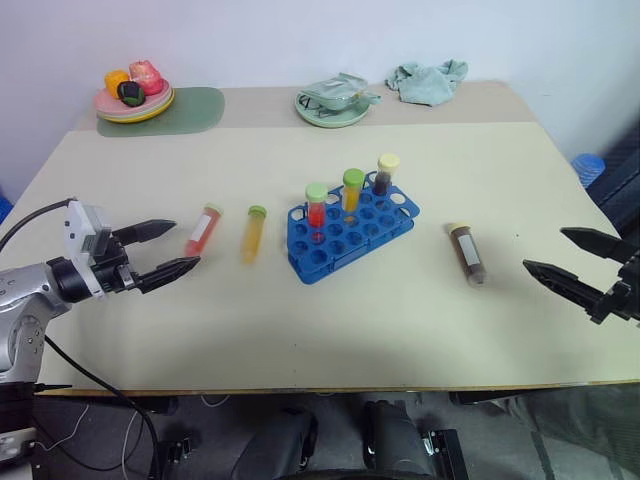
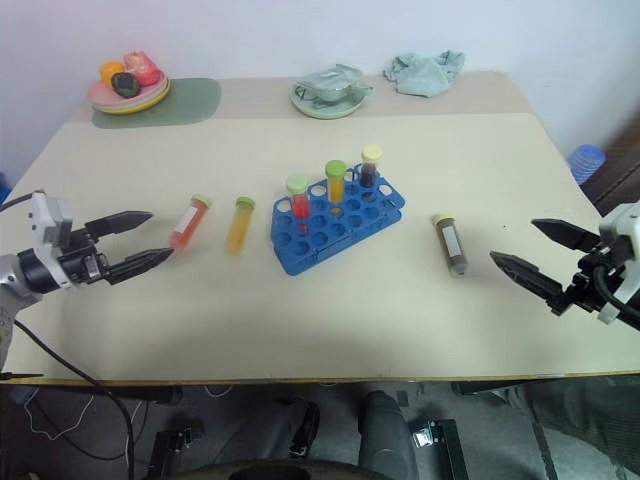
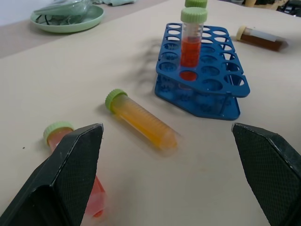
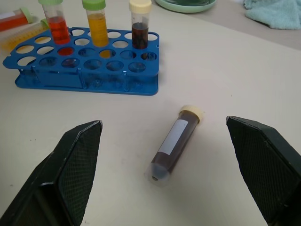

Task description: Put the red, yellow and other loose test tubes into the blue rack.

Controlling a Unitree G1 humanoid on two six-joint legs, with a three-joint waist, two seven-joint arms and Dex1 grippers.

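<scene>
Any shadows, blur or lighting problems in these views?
Left eye view: even light, soft shadow beside the bright blue plastic rack. Left wrist view: the lying orange-yellow tube looks a little soft, the black fingers sharp. Right wrist view: the lying dark brown tube casts a faint shadow.

I note the rack (image 1: pixel 352 232) is bright blue, on a pale beige table (image 1: pixel 300 320). Standing in it I see a red tube, light green cap (image 1: pixel 316 205); an orange-yellow tube, green cap (image 1: pixel 352 192); a dark brown tube, pale yellow cap (image 1: pixel 386 172). Lying loose: red tube with white label (image 1: pixel 202 230), orange-yellow tube with green cap (image 1: pixel 253 233), brown tube with white label and cream cap (image 1: pixel 467 253). I record black fingers (image 1: pixel 165 272) with cross-hatched pads; a teal cloth (image 1: pixel 427 80); a mint-green dish (image 1: pixel 333 105).
</scene>
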